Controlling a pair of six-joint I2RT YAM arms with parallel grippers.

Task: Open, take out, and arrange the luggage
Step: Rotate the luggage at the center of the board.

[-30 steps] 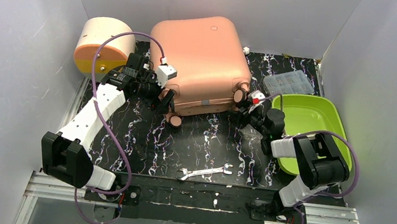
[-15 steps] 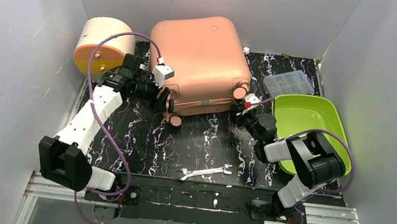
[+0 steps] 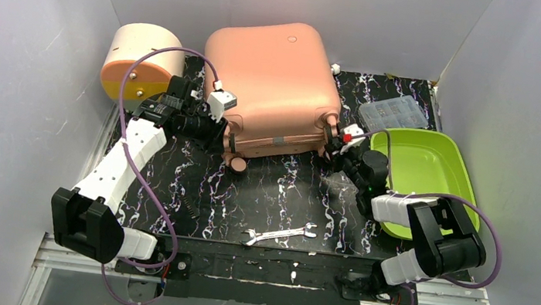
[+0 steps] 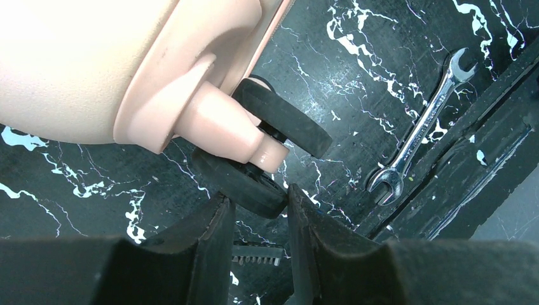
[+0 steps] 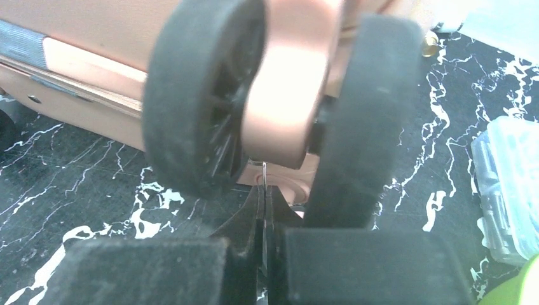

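The salmon-pink luggage (image 3: pixel 276 83) lies flat at the back of the mat, its wheels toward me. My left gripper (image 3: pixel 228 143) is at its near left corner. In the left wrist view the luggage (image 4: pixel 76 57) fills the upper left, and my left gripper (image 4: pixel 257 200) pinches the lower edge of a black wheel (image 4: pixel 241 184) between both fingertips. My right gripper (image 3: pixel 333 146) is at the near right corner. In the right wrist view my right gripper (image 5: pixel 264 190) is shut just under the twin wheels (image 5: pixel 197 95) of the luggage (image 5: pixel 82 38).
A cream-and-orange drum box (image 3: pixel 137 58) stands at the back left. A lime-green tray (image 3: pixel 414 158) and a clear plastic organiser (image 3: pixel 393 113) are on the right. A wrench (image 3: pixel 279 234) lies near the front edge, and a small black toothed strip (image 3: pixel 189 206) lies at front left.
The left jaws have narrowed onto the wheel. The right jaws went from open to shut and pushed in under the luggage's right corner, and the right arm's elbow swung right.
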